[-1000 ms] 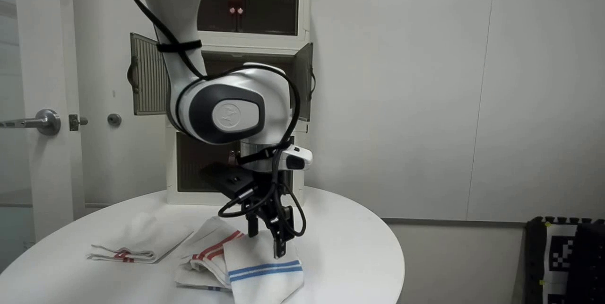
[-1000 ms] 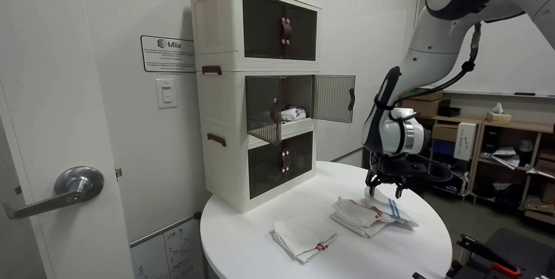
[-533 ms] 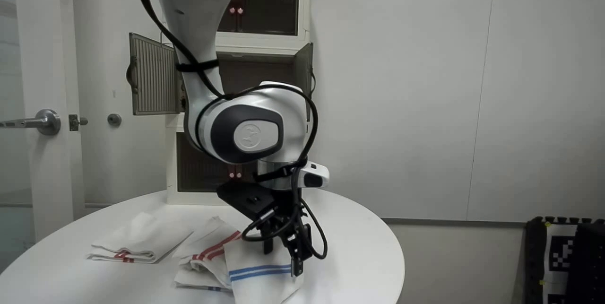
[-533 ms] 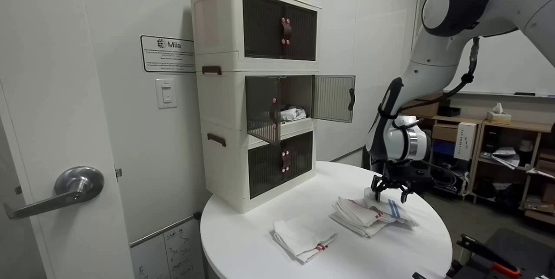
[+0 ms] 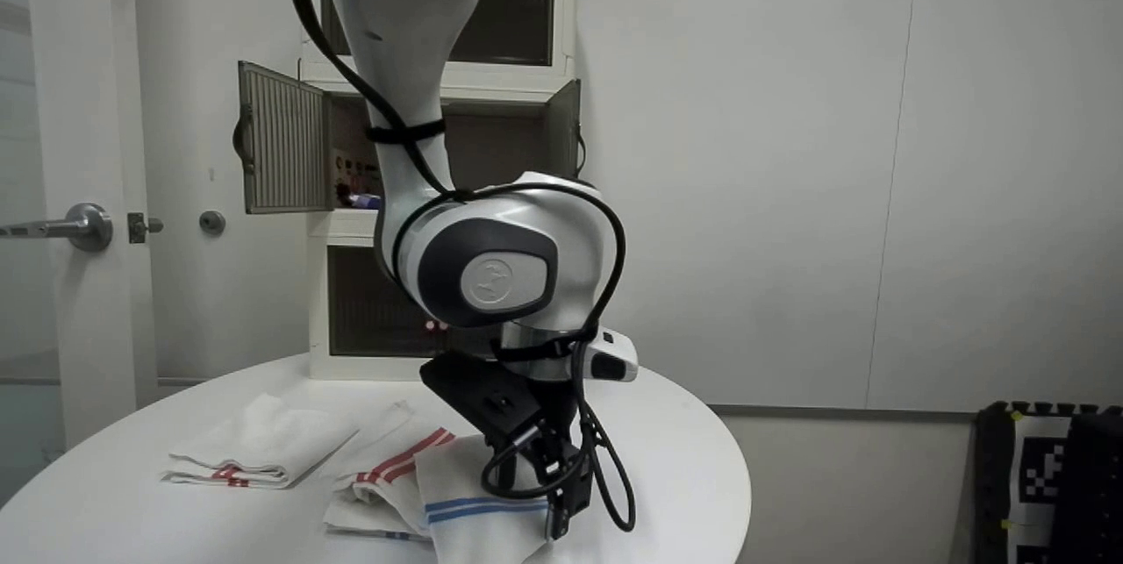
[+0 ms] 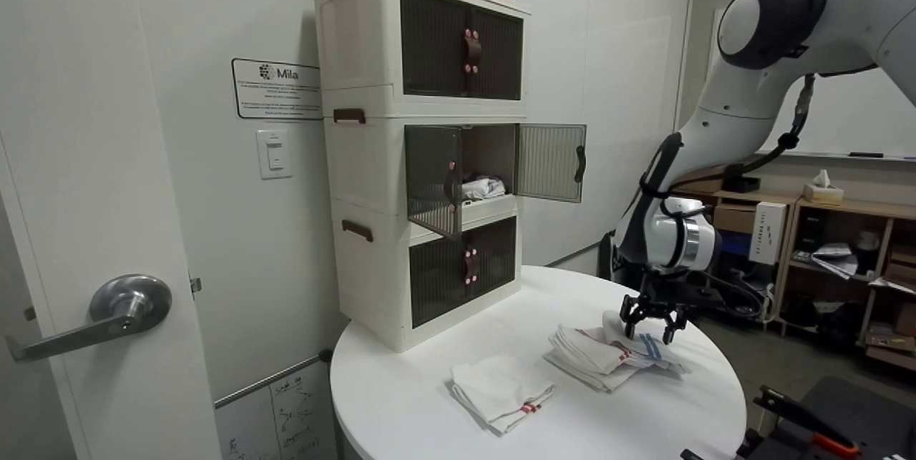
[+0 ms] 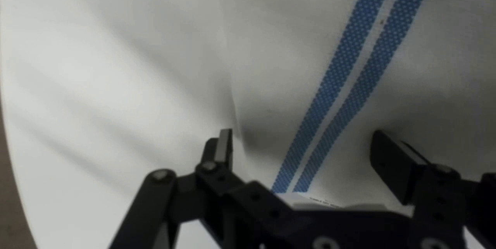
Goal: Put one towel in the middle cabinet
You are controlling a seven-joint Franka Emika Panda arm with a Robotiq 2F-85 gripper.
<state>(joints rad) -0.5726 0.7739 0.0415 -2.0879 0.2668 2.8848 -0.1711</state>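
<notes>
The white towel with two blue stripes lies on the round table in both exterior views [image 5: 478, 533] [image 6: 667, 358], partly on a red-striped towel. In the wrist view the towel [image 7: 279, 67] spreads below the jaws. My gripper [image 5: 531, 507] is open and points down at it, low over its blue stripes; it also shows in an exterior view [image 6: 649, 338]. In the wrist view the fingers [image 7: 302, 136] stand apart, one by the towel's edge and one over the cloth. Touching cannot be told. The middle cabinet [image 6: 490, 211] [image 5: 351, 226] has both grey doors swung open.
Red-striped white towels lie beside the blue-striped one [image 5: 386, 467] and farther off [image 5: 263, 441]. White cloth [image 6: 483, 188] lies inside the middle cabinet. The open doors [image 6: 551, 163] [image 6: 433, 177] stick out. The table edge [image 6: 737, 374] runs close by the gripper.
My open gripper has come down towards the blue-striped towel, moving right and nearer the camera in an exterior view. The towels and the cabinet doors have not visibly moved.
</notes>
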